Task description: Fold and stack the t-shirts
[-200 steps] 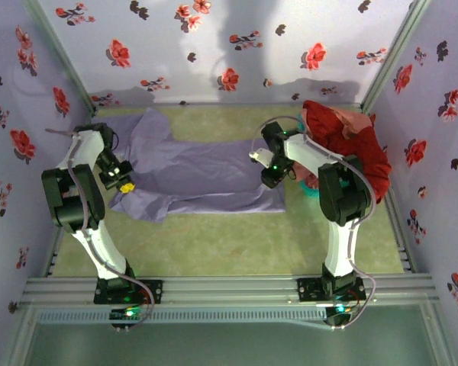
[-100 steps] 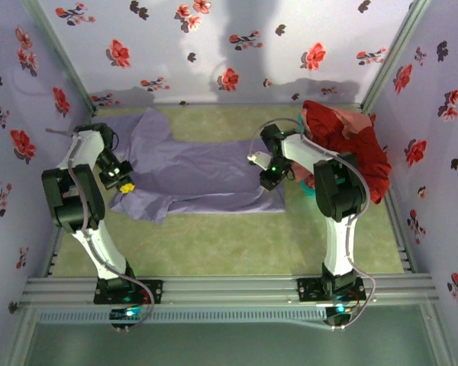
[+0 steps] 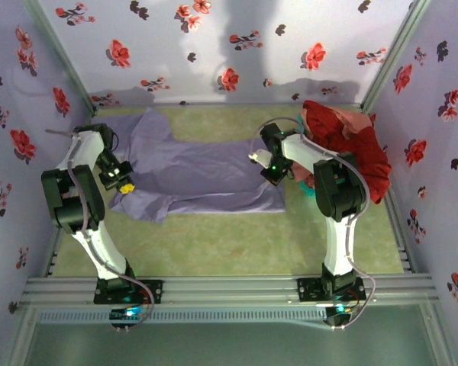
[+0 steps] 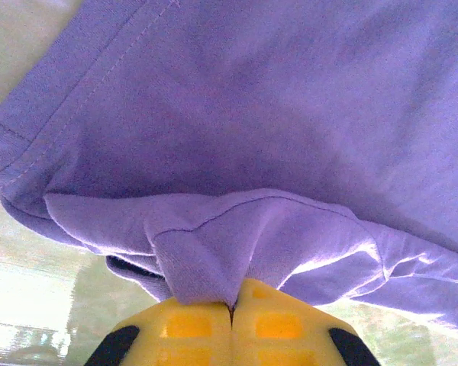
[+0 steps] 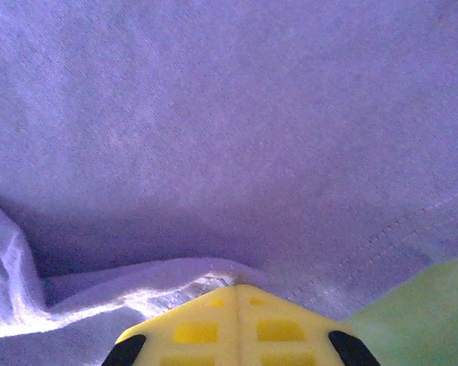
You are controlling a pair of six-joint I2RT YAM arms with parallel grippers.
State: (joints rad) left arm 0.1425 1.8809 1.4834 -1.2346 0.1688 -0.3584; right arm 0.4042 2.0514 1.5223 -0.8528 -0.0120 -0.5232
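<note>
Lavender t-shirt (image 3: 198,179) lies spread across the counter (image 3: 214,236) between the arms, left jaws pressed together on a fold at its left edge, right jaws pinching fabric near its right hem, so I want both ends raised evenly and taut before folding over.

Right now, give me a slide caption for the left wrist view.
Left pincer shut on a bunched fold of the lavender t-shirt, its stitched hem spread over the green table.
</note>
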